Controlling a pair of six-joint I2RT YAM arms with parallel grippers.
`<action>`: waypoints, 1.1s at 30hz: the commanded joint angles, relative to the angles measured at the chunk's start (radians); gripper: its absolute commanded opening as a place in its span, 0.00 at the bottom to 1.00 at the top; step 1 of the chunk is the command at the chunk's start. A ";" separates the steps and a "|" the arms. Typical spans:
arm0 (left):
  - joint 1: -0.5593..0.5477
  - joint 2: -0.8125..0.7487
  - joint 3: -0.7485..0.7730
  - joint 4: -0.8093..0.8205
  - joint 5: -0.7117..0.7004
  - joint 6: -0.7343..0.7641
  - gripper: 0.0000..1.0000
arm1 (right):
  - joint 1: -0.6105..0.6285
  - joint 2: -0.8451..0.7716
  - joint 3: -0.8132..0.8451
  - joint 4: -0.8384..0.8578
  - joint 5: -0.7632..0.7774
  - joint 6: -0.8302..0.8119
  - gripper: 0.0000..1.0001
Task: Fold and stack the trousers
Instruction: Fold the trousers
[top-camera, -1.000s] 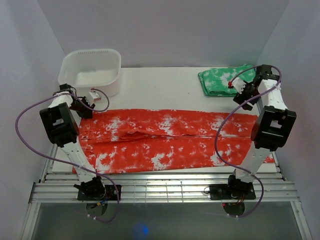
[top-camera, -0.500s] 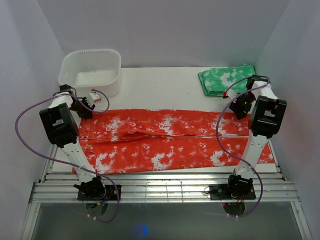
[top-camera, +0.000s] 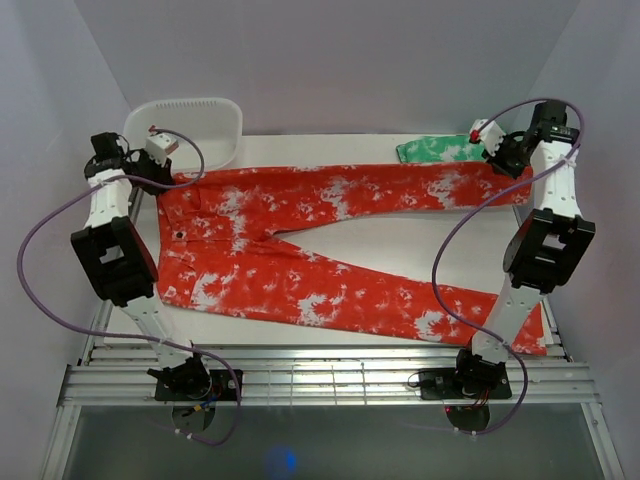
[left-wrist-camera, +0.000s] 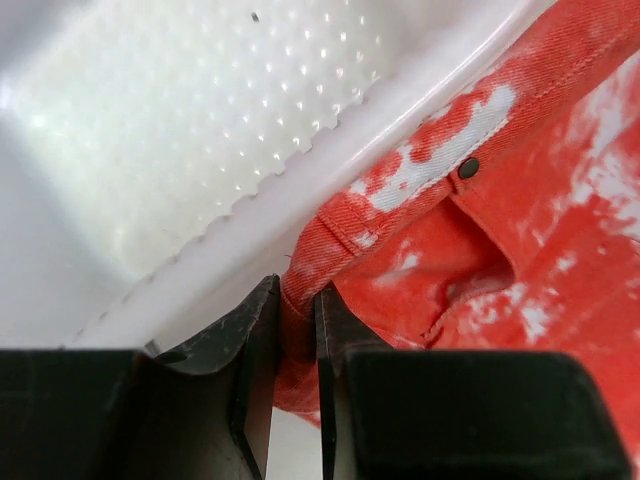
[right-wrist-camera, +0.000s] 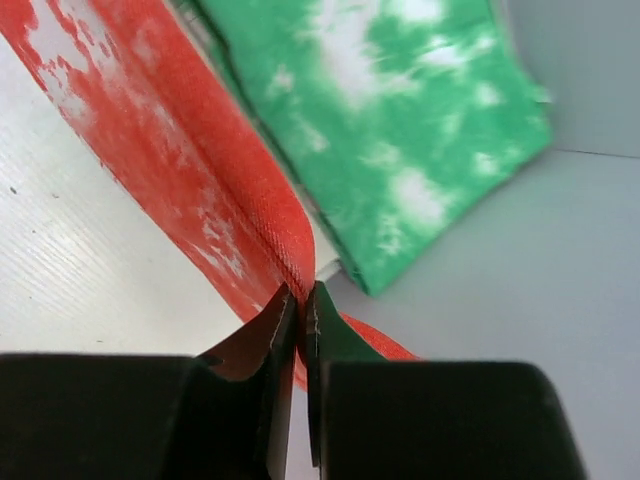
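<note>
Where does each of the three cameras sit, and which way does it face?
Top external: fixed above and behind the arm bases, facing down at the table; both arms show, left gripper and right gripper pinching the trousers.
Left wrist: on that wrist, facing along its fingers to the waistband corner by the white basket.
Right wrist: on that wrist, facing along its fingers to a leg edge by the green cloth.
Shared: all show the trousers.

1 overhead view, 2 wrist close-ups
</note>
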 joint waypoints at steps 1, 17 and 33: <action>0.096 -0.271 -0.105 0.185 0.102 -0.077 0.00 | -0.104 -0.217 0.004 0.137 -0.106 0.023 0.08; 0.272 -0.598 -0.806 0.202 0.233 0.289 0.00 | -0.326 -1.059 -1.037 0.301 -0.207 -0.496 0.08; 0.355 -0.445 -0.692 0.038 0.233 0.324 0.00 | -0.514 -1.154 -1.241 0.127 -0.235 -0.733 0.08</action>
